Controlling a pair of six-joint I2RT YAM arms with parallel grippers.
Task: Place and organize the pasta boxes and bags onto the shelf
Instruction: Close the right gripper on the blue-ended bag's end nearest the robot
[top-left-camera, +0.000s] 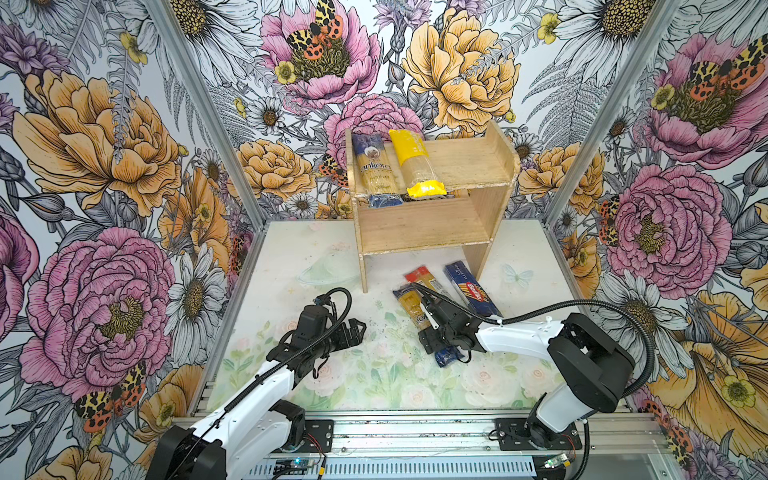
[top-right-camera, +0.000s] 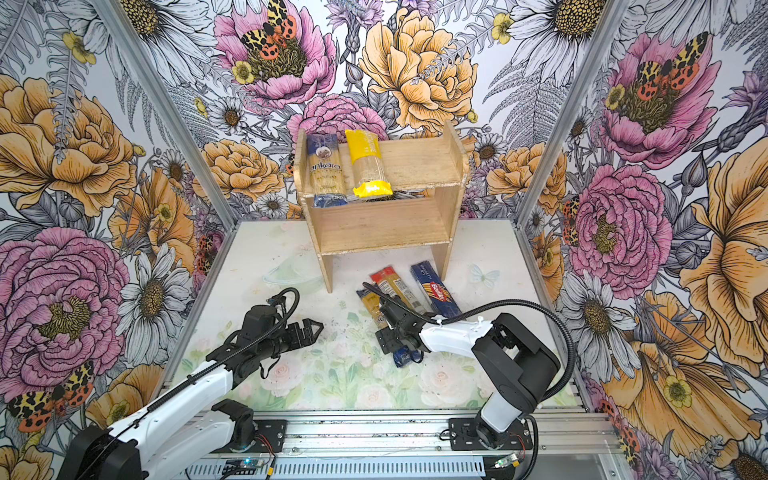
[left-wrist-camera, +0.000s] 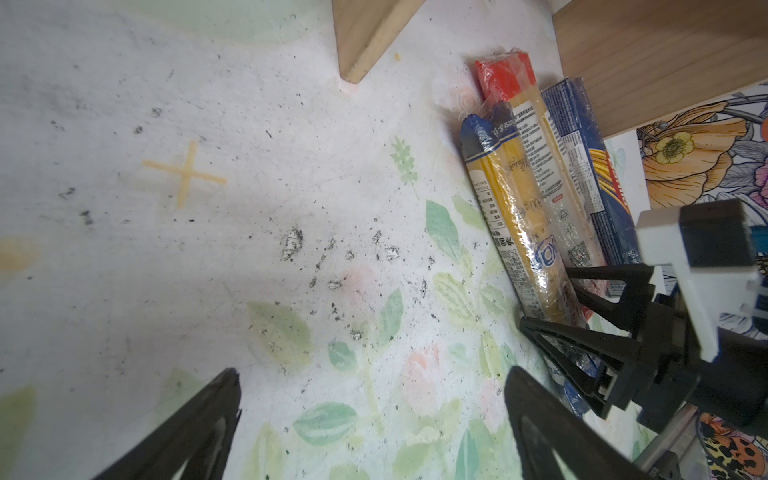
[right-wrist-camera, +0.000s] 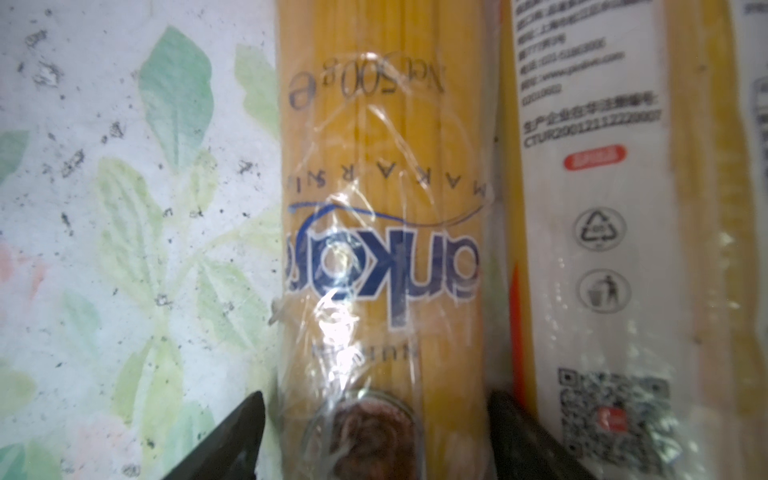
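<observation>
The wooden shelf (top-left-camera: 432, 232) (top-right-camera: 382, 232) stands at the back of the mat. On its top tier lie the blue-ended "ankara" bag (top-left-camera: 376, 170) (top-right-camera: 326, 170) and the yellow-ended bag (top-left-camera: 415, 162) (top-right-camera: 368, 162), side by side. In front of the shelf, three packs lie on the mat: a slimmer blue-ended bag (top-left-camera: 411, 305) (right-wrist-camera: 382, 208), a red-ended pack (top-left-camera: 424, 279) (right-wrist-camera: 590, 208) and a dark blue Barilla pack (top-left-camera: 471, 291) (left-wrist-camera: 582, 166). My right gripper (top-left-camera: 424, 332) (right-wrist-camera: 376, 419) is down over the slimmer bag, open, with one finger along each side of it. My left gripper (top-left-camera: 359, 328) (left-wrist-camera: 374, 378) hovers open over bare mat, holding nothing.
Floral walls and aluminium posts close in the mat on three sides. A metal rail (top-left-camera: 415, 428) carrying both arm bases runs along the front. The shelf's left leg (left-wrist-camera: 365, 41) stands just beyond my left gripper. The mat is speckled with dark marks.
</observation>
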